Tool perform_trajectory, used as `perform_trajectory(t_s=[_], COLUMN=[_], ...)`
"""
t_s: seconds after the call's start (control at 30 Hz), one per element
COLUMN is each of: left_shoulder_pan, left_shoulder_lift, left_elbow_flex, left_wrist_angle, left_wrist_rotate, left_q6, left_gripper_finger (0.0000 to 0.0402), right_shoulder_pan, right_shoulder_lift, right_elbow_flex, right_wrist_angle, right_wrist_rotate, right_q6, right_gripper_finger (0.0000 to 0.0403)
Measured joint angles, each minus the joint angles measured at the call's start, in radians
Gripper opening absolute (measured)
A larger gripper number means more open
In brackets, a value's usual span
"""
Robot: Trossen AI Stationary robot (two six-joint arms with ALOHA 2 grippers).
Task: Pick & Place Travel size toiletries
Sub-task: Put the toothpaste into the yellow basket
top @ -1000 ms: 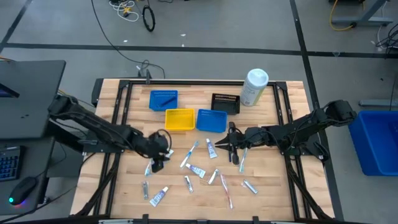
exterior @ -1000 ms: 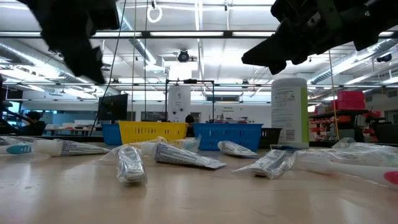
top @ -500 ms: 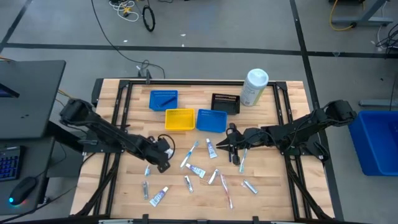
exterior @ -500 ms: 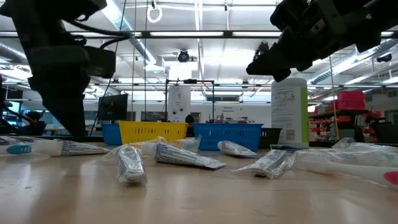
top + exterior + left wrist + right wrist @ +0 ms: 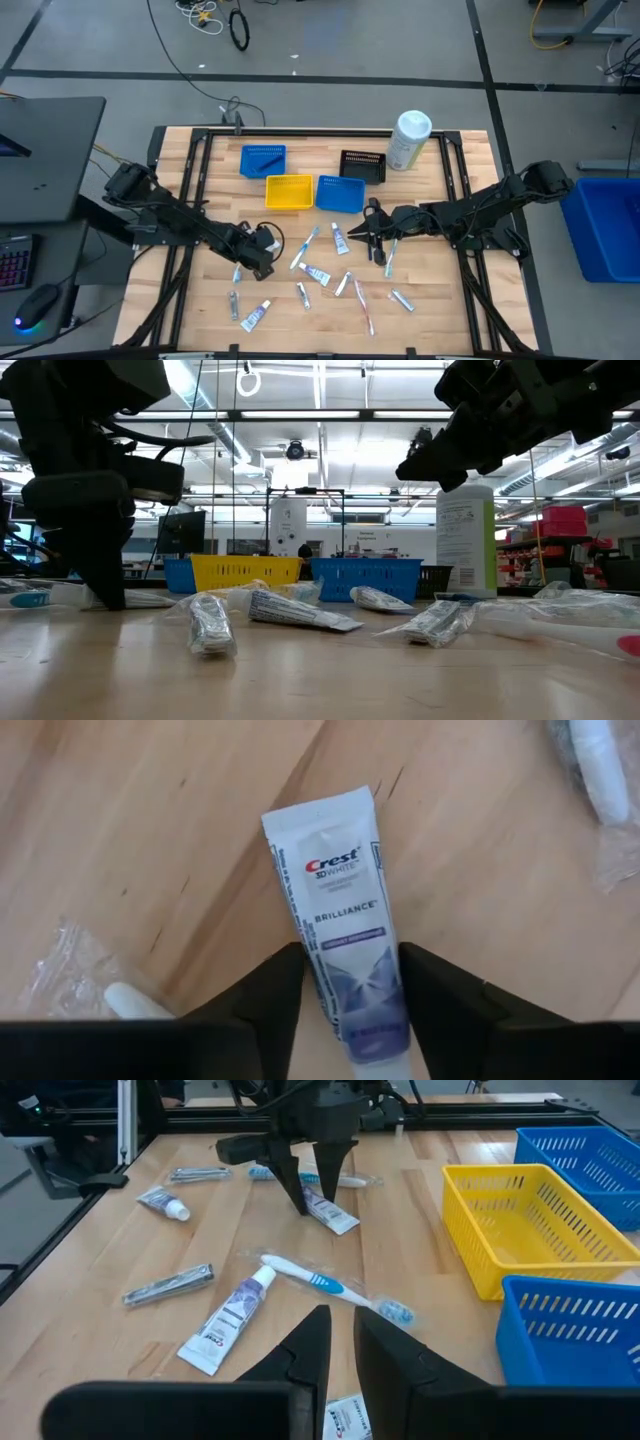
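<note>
Several toiletries lie scattered on the near half of the table: mini tubes, wrapped toothbrushes (image 5: 305,247) and silvery packets (image 5: 303,293). My left gripper (image 5: 254,264) is down at the table, open, over a white-and-blue Crest tube (image 5: 330,870) that lies flat near the table's left side (image 5: 238,272). One finger stands on each side of the tube's lower half. In the low view this gripper (image 5: 105,595) reaches the tabletop. My right gripper (image 5: 354,234) hovers above the table's middle, shut and empty (image 5: 342,1325). My left gripper comes from above, pointing down, with its fingers (image 5: 270,990) across the tube's lower half (image 5: 350,970). The tube lies flat on the table between them. I cannot tell whether the fingers touch its sides.
At the far side stand a blue bin (image 5: 263,160), a yellow bin (image 5: 288,192), a second blue bin (image 5: 340,194), a black bin (image 5: 362,166) and a tall white canister (image 5: 409,140). A wrapped toothbrush (image 5: 590,760) lies close to the left gripper.
My left gripper has come down from above the table to the tabletop and shifted a little toward the near edge, ending astride the Crest tube. The tube has not moved. The right arm has stayed almost still.
</note>
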Motion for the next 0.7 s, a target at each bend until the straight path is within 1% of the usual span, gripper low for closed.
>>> perform_trajectory(t_s=[0.17,0.37,0.53,0.7], left_shoulder_pan=[0.001,0.003,0.024,0.08], left_shoulder_lift=[-0.024,-0.049,-0.051,-0.051], left_elbow_flex=[-0.004,-0.005,-0.005,-0.004], left_wrist_angle=[0.012,0.076,0.232,0.407], left_wrist_rotate=[-0.005,-0.082,-0.139,-0.236], left_q6=[0.055,0.08,0.18,0.364], left_gripper_finger=[0.0133,0.011,0.0103,0.0103], right_shoulder_pan=[0.0,0.0,0.0,0.0], right_shoulder_lift=[0.0,0.0,0.0,0.0], right_elbow_flex=[0.0,0.0,0.0,0.0], right_wrist_angle=[0.0,0.0,0.0,0.0], right_wrist_rotate=[0.0,0.0,0.0,0.0], right_q6=[0.0,0.0,0.0,0.0], right_gripper_finger=[0.0055,0.0055,0.0054,0.0054])
